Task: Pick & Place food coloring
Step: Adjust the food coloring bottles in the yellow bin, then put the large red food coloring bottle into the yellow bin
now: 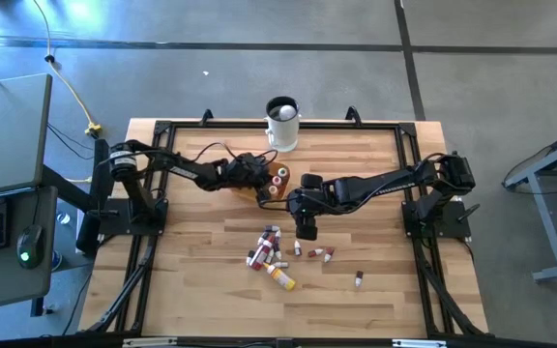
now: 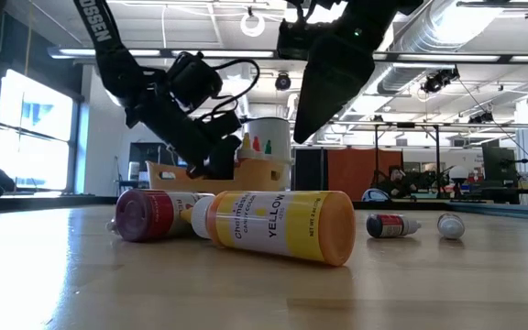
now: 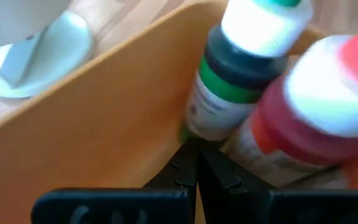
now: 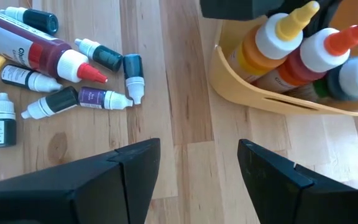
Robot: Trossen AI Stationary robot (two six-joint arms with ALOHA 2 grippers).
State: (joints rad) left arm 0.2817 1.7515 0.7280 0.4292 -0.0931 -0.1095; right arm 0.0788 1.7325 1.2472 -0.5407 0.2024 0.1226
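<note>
- The food coloring bottles (image 1: 271,253) lie scattered on their sides on the tabletop (image 1: 191,280), near of centre, with a few stragglers off to the right; three more stand upright in the orange bowl (image 4: 272,93) just beyond.
- The right gripper (image 1: 306,230) hangs above the far edge of the pile, jaws spread wide and empty.
- The left gripper (image 1: 259,174) sits down inside the bowl, jaws pinched shut on nothing that can be made out, with the green bottle (image 3: 229,81) just in front.
- Judged by look, the bottles are light, smooth plastic, round and apt to roll or skid; the grip belongs across the body, not on the tapered cap.
- Long axes lie flat on the wood, pointing every which way; the big yellow bottle (image 2: 278,225) lies crosswise in the low view, cap to the left.
</note>
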